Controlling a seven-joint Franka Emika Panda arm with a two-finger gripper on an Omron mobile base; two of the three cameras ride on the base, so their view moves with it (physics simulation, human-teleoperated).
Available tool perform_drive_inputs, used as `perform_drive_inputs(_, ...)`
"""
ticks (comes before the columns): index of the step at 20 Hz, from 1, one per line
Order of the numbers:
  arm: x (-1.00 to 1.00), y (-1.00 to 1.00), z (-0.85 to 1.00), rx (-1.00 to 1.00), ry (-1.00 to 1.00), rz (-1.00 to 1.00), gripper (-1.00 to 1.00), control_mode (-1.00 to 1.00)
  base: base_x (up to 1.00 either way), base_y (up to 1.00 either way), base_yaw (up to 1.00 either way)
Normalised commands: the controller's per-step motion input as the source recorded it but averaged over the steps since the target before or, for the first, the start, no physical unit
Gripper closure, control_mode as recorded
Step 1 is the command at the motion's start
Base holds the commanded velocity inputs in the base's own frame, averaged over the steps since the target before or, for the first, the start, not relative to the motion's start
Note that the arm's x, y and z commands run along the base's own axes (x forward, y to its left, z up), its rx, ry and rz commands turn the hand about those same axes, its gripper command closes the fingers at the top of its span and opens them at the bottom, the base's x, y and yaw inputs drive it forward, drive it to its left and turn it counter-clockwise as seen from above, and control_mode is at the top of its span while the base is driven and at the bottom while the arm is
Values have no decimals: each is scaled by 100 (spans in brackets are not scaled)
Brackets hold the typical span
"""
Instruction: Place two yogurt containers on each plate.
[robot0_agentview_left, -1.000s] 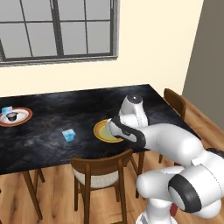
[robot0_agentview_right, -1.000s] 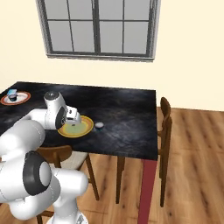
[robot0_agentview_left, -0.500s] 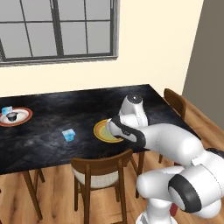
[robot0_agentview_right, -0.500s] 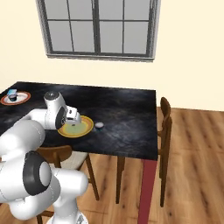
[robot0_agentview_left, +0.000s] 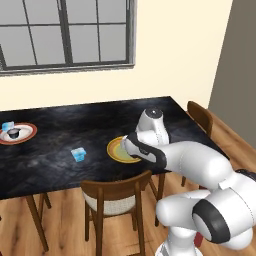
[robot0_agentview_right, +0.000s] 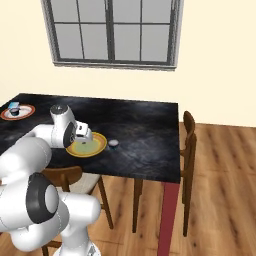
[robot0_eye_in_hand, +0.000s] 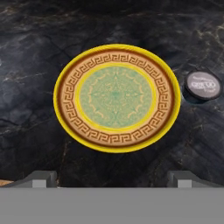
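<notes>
The yellow-orange plate (robot0_eye_in_hand: 116, 97) lies bare right under my gripper (robot0_eye_in_hand: 113, 179), which hovers open above it with nothing between the fingertips (robot0_eye_in_hand: 41, 178). A round yogurt container with a dark top (robot0_eye_in_hand: 202, 85) stands on the table just off that plate's rim, and it shows small and pale (robot0_agentview_right: 114, 143) right of the plate (robot0_agentview_right: 89, 145). A light blue yogurt container (robot0_agentview_left: 78, 154) sits alone on the table left of the yellow plate (robot0_agentview_left: 118, 149). The white plate with a red-brown rim (robot0_agentview_left: 30, 135) at the far left holds a light blue container (robot0_agentview_left: 7, 126) and a dark-topped one (robot0_agentview_left: 14, 132).
The table is black marble (robot0_agentview_left: 60, 125). A wooden chair (robot0_agentview_left: 115, 200) is pushed in at the near edge below the yellow plate, and another chair (robot0_agentview_right: 188, 145) stands at the table's right end. A window fills the wall behind.
</notes>
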Motion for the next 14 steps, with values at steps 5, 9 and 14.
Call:
perform_drive_inputs(5, -6, 43, -1, -1, -1, 1, -100, -100, 0, 0, 0)
perform_drive_inputs(9, 23, 95, 9, 0, 1, 2, -100, -100, 0, 0, 0)
perform_drive_inputs(14, 32, 74, 11, 0, 1, 12, -100, -100, 0, 0, 0)
